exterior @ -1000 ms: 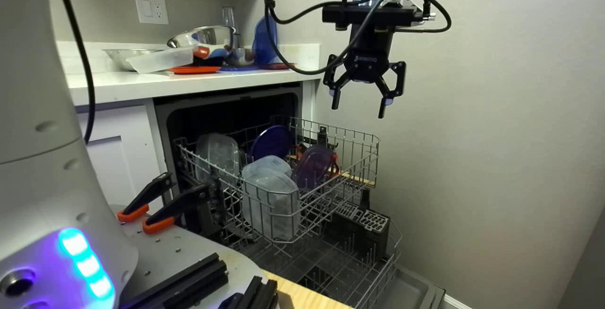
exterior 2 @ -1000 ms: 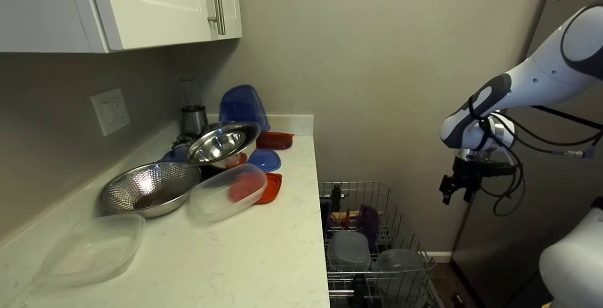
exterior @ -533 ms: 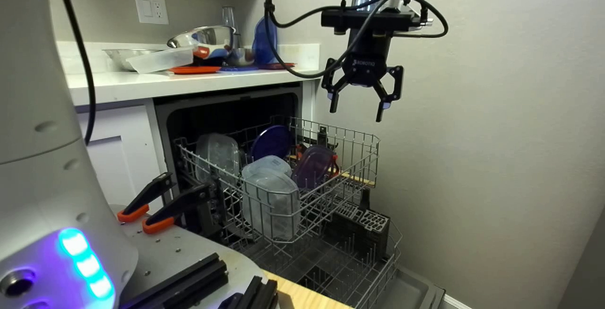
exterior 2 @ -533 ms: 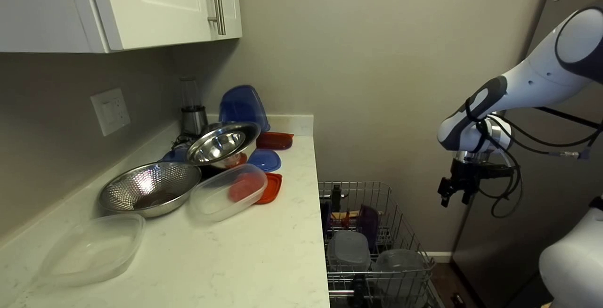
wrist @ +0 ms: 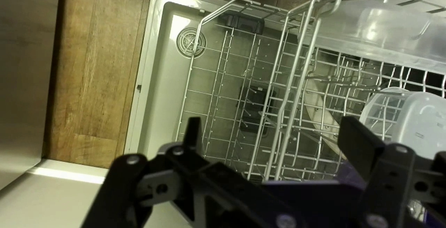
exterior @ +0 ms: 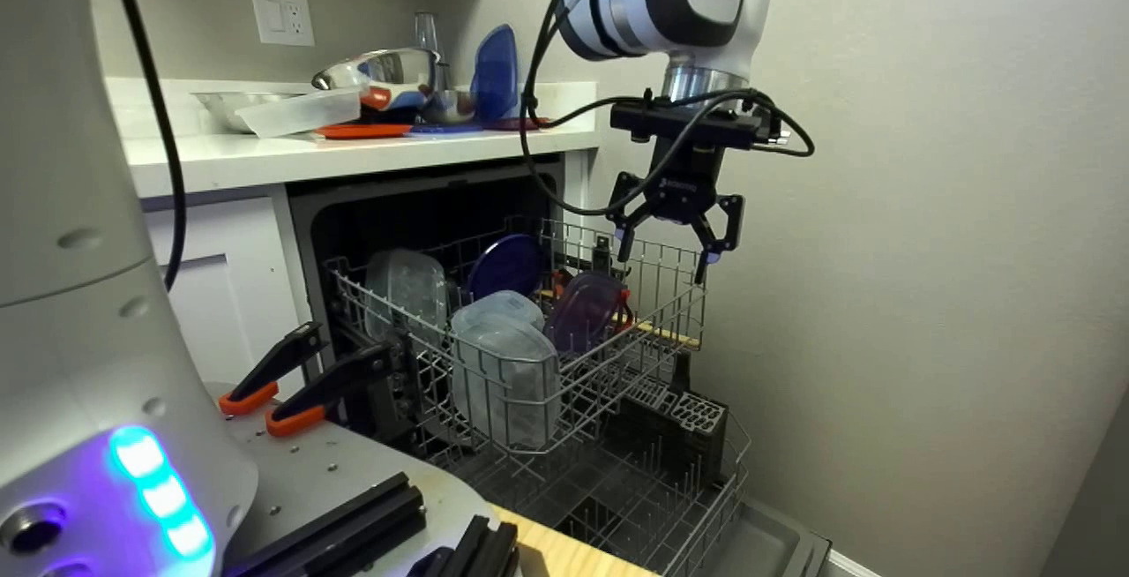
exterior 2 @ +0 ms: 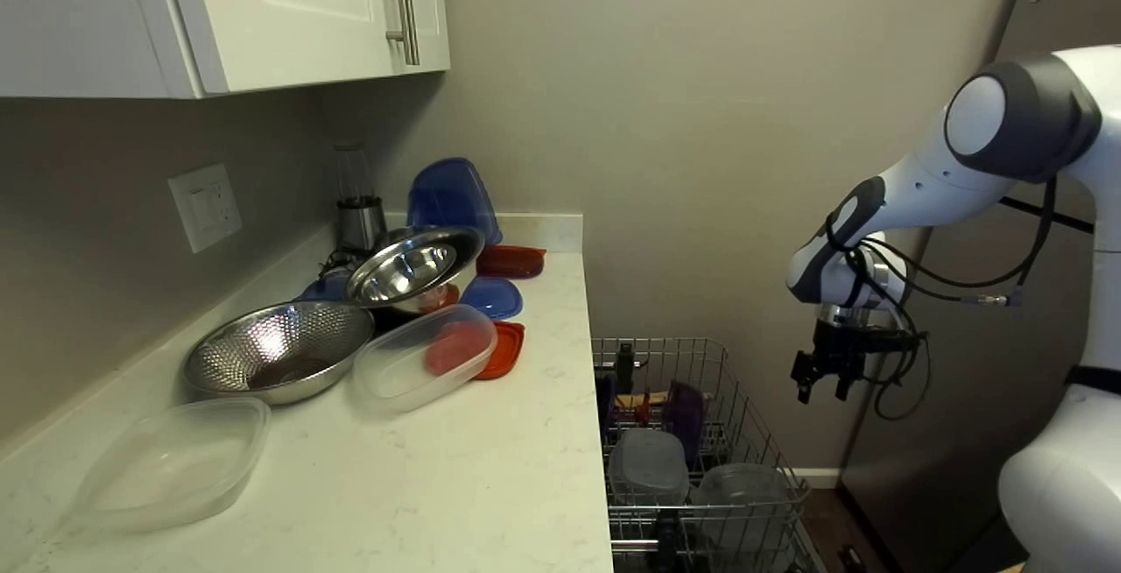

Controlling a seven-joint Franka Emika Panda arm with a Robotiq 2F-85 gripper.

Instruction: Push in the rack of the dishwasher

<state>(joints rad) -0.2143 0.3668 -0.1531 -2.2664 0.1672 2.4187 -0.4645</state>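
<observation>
The rack (exterior: 657, 317) is a light grey wire basket, pulled out of the dishwasher (exterior: 423, 178) and loaded with plastic containers and lids. It also shows in an exterior view (exterior 2: 755, 433) and in the wrist view (wrist: 291, 123). The dishwasher's dark door (exterior: 776, 542) is folded down below. My gripper (exterior: 664, 261) is open and empty, pointing down. In the wrist view the open jaws (wrist: 271, 130) look down over the rack's front rails, which pass between the fingertips. In an exterior view the gripper (exterior 2: 823, 393) is above and apart from the rack.
A darker lower rack (exterior: 706, 515) with a black cutlery basket (exterior: 675, 427) lies beneath. The white counter (exterior 2: 490, 468) holds bowls, a colander and containers. A wall (exterior: 908, 251) is beyond the rack. A large dark panel (exterior 2: 955, 345) stands behind the arm.
My gripper has moved down, nearer the level of the rack's top, and slightly left in one exterior view. The jaws stay open. The rack has not moved.
</observation>
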